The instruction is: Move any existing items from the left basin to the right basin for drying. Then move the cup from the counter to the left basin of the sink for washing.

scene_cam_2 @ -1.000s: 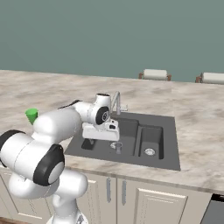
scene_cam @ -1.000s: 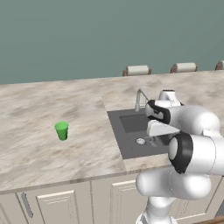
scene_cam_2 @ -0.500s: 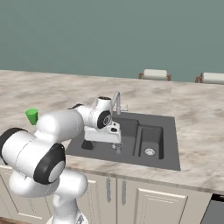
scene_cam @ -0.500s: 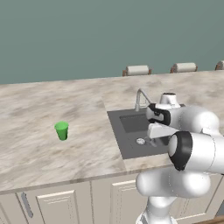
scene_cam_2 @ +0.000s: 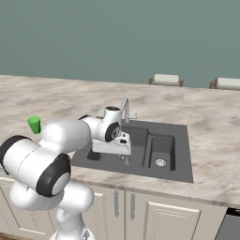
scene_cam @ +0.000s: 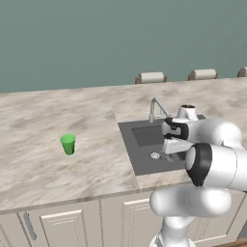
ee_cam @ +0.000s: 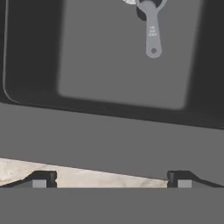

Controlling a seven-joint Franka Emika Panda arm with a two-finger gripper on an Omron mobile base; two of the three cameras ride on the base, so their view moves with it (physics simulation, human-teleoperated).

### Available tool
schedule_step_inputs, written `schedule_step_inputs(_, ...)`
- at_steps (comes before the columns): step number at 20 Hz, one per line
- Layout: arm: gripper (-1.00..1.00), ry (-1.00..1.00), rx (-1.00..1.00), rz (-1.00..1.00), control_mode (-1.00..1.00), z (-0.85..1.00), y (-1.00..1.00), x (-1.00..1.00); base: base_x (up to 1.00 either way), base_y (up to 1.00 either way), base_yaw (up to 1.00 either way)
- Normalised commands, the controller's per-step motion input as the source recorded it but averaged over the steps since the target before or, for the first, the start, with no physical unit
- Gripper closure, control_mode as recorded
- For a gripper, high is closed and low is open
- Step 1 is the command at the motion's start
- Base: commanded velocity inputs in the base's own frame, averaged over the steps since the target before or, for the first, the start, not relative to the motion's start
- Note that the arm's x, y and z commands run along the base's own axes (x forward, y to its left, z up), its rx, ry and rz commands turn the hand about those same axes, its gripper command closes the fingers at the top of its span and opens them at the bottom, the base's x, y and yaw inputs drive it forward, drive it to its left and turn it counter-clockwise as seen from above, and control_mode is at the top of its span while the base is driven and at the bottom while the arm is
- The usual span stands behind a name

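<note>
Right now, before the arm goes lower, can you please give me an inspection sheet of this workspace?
Surface: beige-and-grey marbled stone counter, over cream panelled cabinets.
Job's things: small bright green tapered cup upright on the counter, left of the dark grey double-basin sink; small grey measuring-spoon-like item lying in the left basin, by its drain.
Clutter: nothing seen.
Gripper: gripper open, above the sink's near edge, holding nothing.
Cables: nothing seen.
Surroundings: slim curved silvery faucet; grey-green wall; chair backs behind the counter.

Teal-grey back wall (scene_cam: 96, 38), pale rolls (scene_cam: 151, 77) beyond the worktop's far edge
</note>
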Motion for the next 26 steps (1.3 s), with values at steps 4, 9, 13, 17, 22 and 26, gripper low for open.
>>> schedule_step_inputs(4, -1.00, 0.00, 0.00, 0.00, -1.00, -0.10, -0.07, 0.23, 0.00, 0.00, 0.00)
schedule_step_inputs(9, -1.00, 0.00, 0.00, 0.00, -1.00, -0.13, -0.04, 0.28, 0.00, 0.00, 0.00)
schedule_step_inputs(13, -1.00, 0.00, 0.00, 0.00, -1.00, -0.13, -0.04, 0.21, 0.00, 0.00, 0.00)
schedule_step_inputs(17, -1.00, -0.01, 0.00, 0.00, -1.00, -0.21, -0.02, 0.12, 0.00, 0.00, 0.00)
schedule_step_inputs(22, -1.00, -0.02, 0.00, 0.00, -1.00, -0.30, -0.02, 0.01, 0.00, 0.00, 0.00)
schedule_step_inputs(26, -1.00, -0.01, 0.00, 0.00, -1.00, -0.16, 0.00, 0.02, 0.00, 0.00, 0.00)
